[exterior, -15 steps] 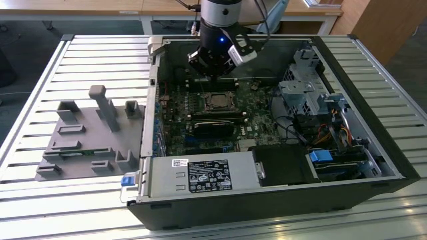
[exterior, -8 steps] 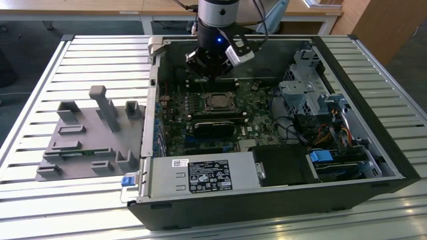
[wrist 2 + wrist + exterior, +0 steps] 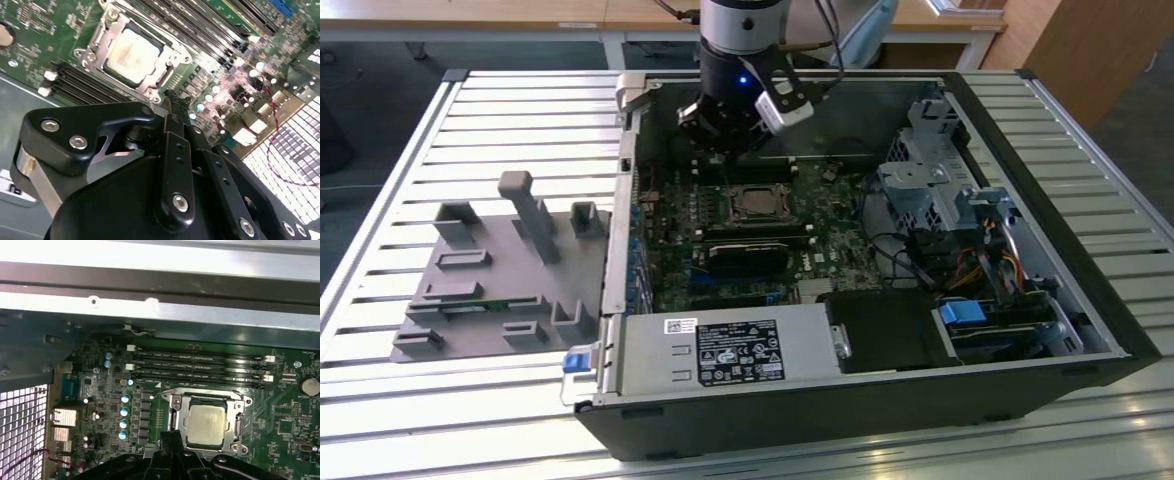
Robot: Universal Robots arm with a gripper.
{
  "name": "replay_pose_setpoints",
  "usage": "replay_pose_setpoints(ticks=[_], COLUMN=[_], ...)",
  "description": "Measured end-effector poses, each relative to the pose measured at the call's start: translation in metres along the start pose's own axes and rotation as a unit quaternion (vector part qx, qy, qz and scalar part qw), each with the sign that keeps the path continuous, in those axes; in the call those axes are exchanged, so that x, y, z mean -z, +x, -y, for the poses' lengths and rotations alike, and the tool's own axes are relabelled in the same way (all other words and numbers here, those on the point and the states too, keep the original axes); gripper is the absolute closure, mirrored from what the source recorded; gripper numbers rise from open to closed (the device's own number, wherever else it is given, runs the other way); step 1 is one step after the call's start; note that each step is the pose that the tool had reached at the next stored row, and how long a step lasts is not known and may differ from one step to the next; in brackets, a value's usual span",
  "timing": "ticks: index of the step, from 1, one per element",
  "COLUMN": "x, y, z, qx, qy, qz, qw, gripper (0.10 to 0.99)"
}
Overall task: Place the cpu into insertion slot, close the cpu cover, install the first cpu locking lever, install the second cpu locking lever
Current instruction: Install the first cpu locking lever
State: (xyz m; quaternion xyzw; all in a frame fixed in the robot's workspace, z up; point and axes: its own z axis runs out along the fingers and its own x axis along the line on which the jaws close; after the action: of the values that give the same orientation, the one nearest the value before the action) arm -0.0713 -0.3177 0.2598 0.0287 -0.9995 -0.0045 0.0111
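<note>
Tool (image 3: 175, 97): one, tips pressed together, empty, hanging just beside the socket (image 3: 197, 401), apparently positioned to work its latching parts.
Chip (image 3: 134, 55): one, seated flat in the socket, mid-board.
Cover (image 3: 239, 426): one, lying flat around the chip.
Long black slots (image 3: 200, 365): four, alongside.
Open case (image 3: 854, 400): one, on the tabletop (image 3: 400, 400).
Grey fixture (image 3: 494, 290): one, towards the tabletop's edge at the exterior view's left.

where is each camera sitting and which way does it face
Exterior view: off the arm, high over the table, looking down into the open computer case; the arm and tool hang over the motherboard.
First wrist view: on the arm, looking past the tool at the cpu.
Second wrist view: on the arm, behind the tool's black body, cpu beyond.
Shared: all three show the tool and cpu.
</note>
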Motion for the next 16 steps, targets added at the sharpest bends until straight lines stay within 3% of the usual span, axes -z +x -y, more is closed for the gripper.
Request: replay_pose_setpoints(ticks=[8,16], x=[-0.0003,-0.0004], y=[0.0114,0.0175], z=[-0.0007,-0.001], qx=[0.0,0.0], qy=[0.0,0.0], qz=[0.0003,0.0003], qw=[1.0,1.0], gripper=[0.969,0.969])
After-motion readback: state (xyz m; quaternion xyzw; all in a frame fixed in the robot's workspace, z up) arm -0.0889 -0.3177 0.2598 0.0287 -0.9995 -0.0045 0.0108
